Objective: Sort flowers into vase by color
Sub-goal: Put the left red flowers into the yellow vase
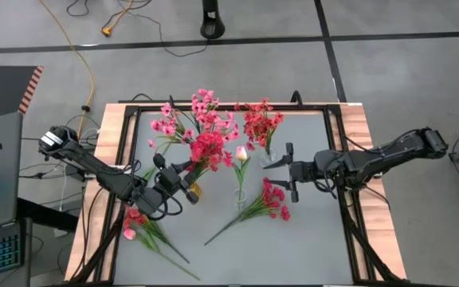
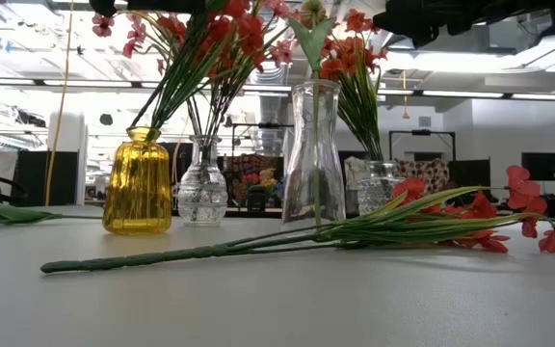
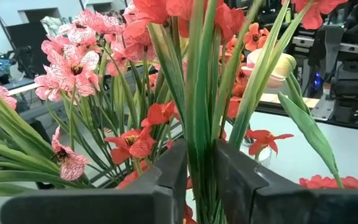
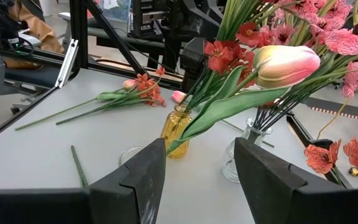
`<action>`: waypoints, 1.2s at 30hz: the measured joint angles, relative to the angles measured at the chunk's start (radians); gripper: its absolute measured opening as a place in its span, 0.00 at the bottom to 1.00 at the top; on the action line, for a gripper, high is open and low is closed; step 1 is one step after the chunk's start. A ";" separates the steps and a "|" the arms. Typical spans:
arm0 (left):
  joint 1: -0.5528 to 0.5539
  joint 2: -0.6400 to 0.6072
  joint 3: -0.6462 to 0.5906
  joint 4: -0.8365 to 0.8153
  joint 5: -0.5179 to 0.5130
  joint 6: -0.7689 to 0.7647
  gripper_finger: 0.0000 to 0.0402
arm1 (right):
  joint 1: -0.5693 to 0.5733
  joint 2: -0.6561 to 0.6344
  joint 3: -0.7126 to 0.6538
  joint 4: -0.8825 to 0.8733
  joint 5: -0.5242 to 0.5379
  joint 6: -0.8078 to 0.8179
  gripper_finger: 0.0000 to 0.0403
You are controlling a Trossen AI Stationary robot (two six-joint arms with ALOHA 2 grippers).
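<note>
- Four glass vases stand mid-desk: an amber ribbed glass vase with red sprigs, a clear faceted round vase with pink sprigs, a tall clear narrow vase holding one pale pink tulip bud, and a low clear vase with red sprigs.
- Two loose bunches lie flat: a red-blossomed sprig on long green stems near the desk's front centre, and a pink-and-red sprig bunch at the front left.
- The left hand is clamped on green stems above the amber vase.
- The right hand, fingers apart, hovers right of the tall vase.
- The grey desk lies bare front right.
</note>
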 joint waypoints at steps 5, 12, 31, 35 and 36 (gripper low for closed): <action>0.000 0.000 0.000 0.004 -0.010 0.000 0.05 | 0.000 0.000 0.000 0.000 0.000 0.000 0.54; 0.000 0.000 0.000 0.044 -0.027 0.004 0.01 | 0.000 0.000 0.000 0.000 0.000 0.000 0.54; 0.012 0.000 -0.059 0.075 -0.066 -0.135 0.00 | 0.000 0.000 0.000 0.000 0.000 0.000 0.54; 0.029 0.000 -0.063 0.078 -0.064 -0.146 0.00 | 0.000 0.000 0.000 0.000 0.000 0.000 0.54; 0.033 0.000 -0.061 0.082 -0.060 -0.145 0.00 | 0.000 0.000 0.000 0.000 0.000 0.000 0.54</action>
